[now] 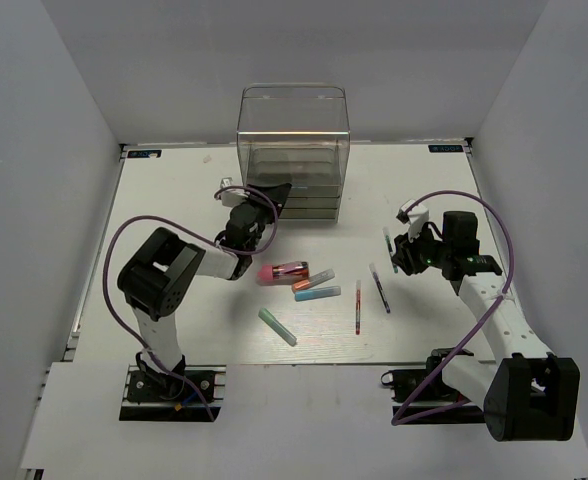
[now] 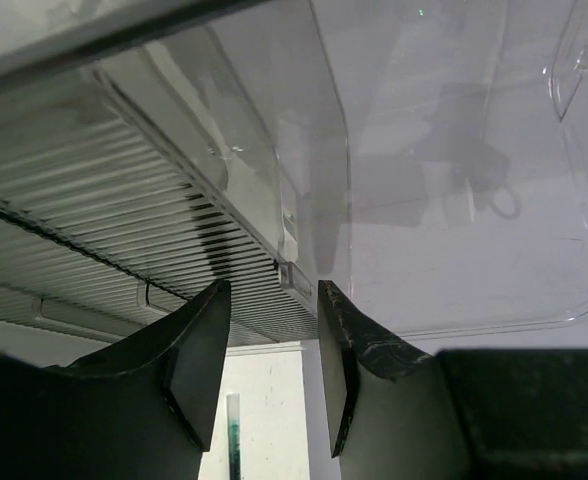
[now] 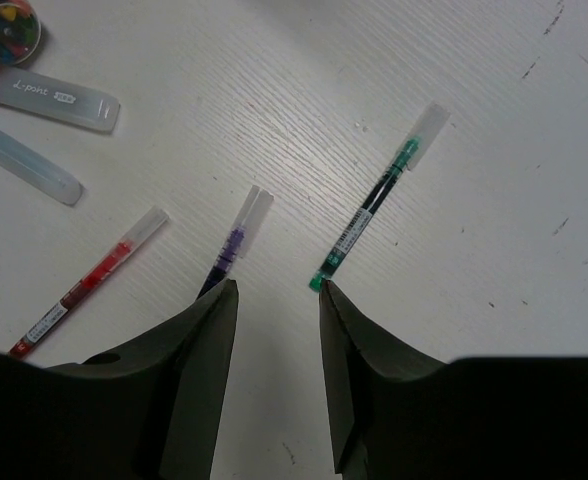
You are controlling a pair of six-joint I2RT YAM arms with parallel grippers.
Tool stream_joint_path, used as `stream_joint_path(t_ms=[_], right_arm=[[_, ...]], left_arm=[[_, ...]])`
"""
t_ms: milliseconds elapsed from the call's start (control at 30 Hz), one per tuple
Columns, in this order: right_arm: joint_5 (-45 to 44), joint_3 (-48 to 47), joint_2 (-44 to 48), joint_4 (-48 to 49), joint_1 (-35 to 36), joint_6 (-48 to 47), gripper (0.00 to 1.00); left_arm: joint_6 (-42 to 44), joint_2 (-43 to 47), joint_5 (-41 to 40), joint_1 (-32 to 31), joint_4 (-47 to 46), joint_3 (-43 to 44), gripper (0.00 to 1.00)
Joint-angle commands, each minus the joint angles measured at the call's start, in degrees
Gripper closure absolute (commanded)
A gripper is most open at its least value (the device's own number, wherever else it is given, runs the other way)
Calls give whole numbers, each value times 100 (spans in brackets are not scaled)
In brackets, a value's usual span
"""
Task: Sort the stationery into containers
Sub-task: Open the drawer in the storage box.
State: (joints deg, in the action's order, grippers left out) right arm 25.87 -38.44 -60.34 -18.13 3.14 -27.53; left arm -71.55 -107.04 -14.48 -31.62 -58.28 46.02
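Opening stage, apparently nothing sorted. Notes organiser [image 1: 292, 150] at back of table [image 1: 174, 200]. Finds left claw [image 2: 269, 330] released, empty, against the drawer fronts. Finds right claw [image 3: 274, 300] released, empty, above dark pen [image 3: 236, 243] and green pen [image 3: 374, 215]. Calls for centring on one pen, lowering, clenching.

Smoky-grey organiser [image 1: 292, 150] — orange marker [image 1: 281, 271], light blue marker [image 1: 317, 294], teal marker [image 1: 278, 327] — red pen [image 3: 92, 282], purple pen [image 3: 236, 240], green pen [image 3: 375, 200].
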Motion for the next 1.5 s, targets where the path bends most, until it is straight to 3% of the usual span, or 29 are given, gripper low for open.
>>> stream_joint_path(t_ms=[0,167,200,300,400,667,1100,1467], right_arm=[[-29,38,75,169,20,-68,55],[15,64,57,161,38,-68,55],[15,56,48,135,21,-86,55],[6,73,57,143,29,-95,55],[15,91,75,108,38,-139,55],[138,143,84,64,47,-191,55],[261,135,83,90,82,-200,55],[296,161,127,99,108,-376,52]], left_arm=[[-61,-1,-248,24,44,240,50],[-61,-53,-310,24,63,294,68],[-113,-106,-310,24,-7,294,78],[-114,-106,-310,24,-77,241,92],[-114,-45,-310,24,-262,118,100],[-53,368,121,-90,-1000,-374,100],[905,1089,587,-143,-834,-339,100],[1082,1089,534,-143,-1273,-234,73]])
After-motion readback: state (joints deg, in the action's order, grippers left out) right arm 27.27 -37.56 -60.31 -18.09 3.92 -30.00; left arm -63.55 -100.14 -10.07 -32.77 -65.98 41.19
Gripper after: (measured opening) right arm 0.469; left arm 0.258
